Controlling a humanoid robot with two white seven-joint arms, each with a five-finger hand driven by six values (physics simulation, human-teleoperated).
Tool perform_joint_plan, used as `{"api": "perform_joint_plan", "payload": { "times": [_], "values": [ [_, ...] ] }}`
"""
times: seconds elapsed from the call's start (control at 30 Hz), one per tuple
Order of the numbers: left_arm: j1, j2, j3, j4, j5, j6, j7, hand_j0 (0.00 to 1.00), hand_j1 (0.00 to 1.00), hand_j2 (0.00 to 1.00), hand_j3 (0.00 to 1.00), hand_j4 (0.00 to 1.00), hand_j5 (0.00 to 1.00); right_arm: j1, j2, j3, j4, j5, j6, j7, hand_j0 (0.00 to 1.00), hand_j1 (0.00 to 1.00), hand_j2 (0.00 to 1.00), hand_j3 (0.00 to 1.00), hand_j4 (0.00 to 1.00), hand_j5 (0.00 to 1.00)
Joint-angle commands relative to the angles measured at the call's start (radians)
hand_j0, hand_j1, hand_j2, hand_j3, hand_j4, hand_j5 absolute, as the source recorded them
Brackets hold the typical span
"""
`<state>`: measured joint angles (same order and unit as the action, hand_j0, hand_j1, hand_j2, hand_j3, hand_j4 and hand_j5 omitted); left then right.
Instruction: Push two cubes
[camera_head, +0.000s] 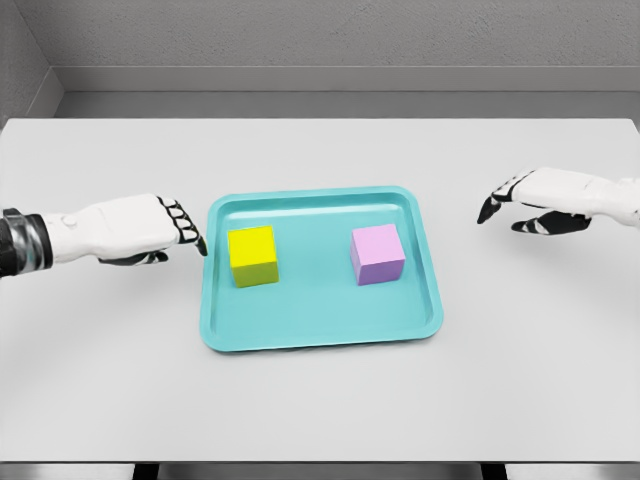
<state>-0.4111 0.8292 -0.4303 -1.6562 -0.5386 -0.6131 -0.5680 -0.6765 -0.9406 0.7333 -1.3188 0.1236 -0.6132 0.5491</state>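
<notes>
Your working surface is a white table (320, 400) backed by a grey wall (330, 35).

Item one: a teal tray (320, 325) with a raised rim, lying flat near the middle of the table.

Item two: a yellow cube (252, 255), standing in the left half of the tray, close to its left rim but not touching it.

Item three: a pink cube (378, 254), standing in the right half of the tray, well apart from the yellow one and clear of the right rim.

Item four: your left hand (150, 228), reaching in from the left edge. Its fingers are loosely extended and grasp nothing; the dark fingertips (201, 246) sit right at the tray's left rim, just beside the yellow cube.

Item five: your right hand (540, 200), reaching in from the right edge. Its fingers are relaxed and empty, pointing toward the tray, with a clear strip of table between them and the tray's right rim.
</notes>
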Motion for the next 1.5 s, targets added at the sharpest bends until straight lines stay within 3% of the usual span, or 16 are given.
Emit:
{"api": "perform_joint_plan", "payload": {
  "times": [0.0, 0.17, 0.23, 0.37, 0.6, 1.03, 1.47],
  "values": [
    [0.0, -0.004, -0.01, 0.032, 0.008, 0.002, -0.01, 0.64, 0.64, 0.64, 0.64, 0.64, 0.64, 0.0, 0.005, 0.005, -0.036, -0.005, 0.002, 0.062, 0.14, 0.14, 0.14, 0.14, 0.14, 0.14],
    [-0.003, -0.002, -0.004, 0.067, 0.012, 0.002, -0.01, 0.64, 0.64, 0.64, 0.64, 0.64, 0.64, -0.021, 0.074, 0.006, -0.039, -0.005, 0.002, 0.062, 0.11, 0.11, 0.11, 0.11, 0.11, 0.11],
    [-0.003, -0.004, -0.001, 0.065, 0.014, 0.002, -0.01, 0.64, 0.64, 0.64, 0.64, 0.64, 0.64, -0.031, 0.092, 0.017, -0.072, 0.001, 0.002, 0.062, 0.11, 0.11, 0.11, 0.11, 0.11, 0.11],
    [-0.026, -0.036, -0.008, 0.065, 0.008, 0.002, -0.012, 0.63, 0.63, 0.63, 0.63, 0.63, 0.63, -0.051, 0.155, 0.034, -0.073, 0.097, 0.002, 0.062, 0.11, 0.11, 0.11, 0.11, 0.11, 0.11],
    [-0.029, -0.088, -0.018, 0.064, 0.002, 0.002, -0.023, 0.62, 0.62, 0.62, 0.62, 0.62, 0.62, -0.074, 0.184, 0.069, -0.057, 0.145, 0.002, 0.062, 0.11, 0.11, 0.11, 0.11, 0.11, 0.11],
    [-0.031, -0.116, -0.018, 0.062, 0.003, 0.002, -0.029, 0.62, 0.62, 0.62, 0.62, 0.62, 0.62, -0.118, 0.256, 0.138, 0.038, 0.243, 0.002, 0.062, 0.11, 0.11, 0.11, 0.11, 0.11, 0.11],
    [-0.034, -0.125, -0.018, 0.062, 0.002, 0.002, -0.029, 0.61, 0.61, 0.61, 0.61, 0.61, 0.61, -0.13, 0.279, 0.178, 0.069, 0.249, 0.002, 0.062, 0.1, 0.1, 0.1, 0.1, 0.1, 0.1]
  ]
}}
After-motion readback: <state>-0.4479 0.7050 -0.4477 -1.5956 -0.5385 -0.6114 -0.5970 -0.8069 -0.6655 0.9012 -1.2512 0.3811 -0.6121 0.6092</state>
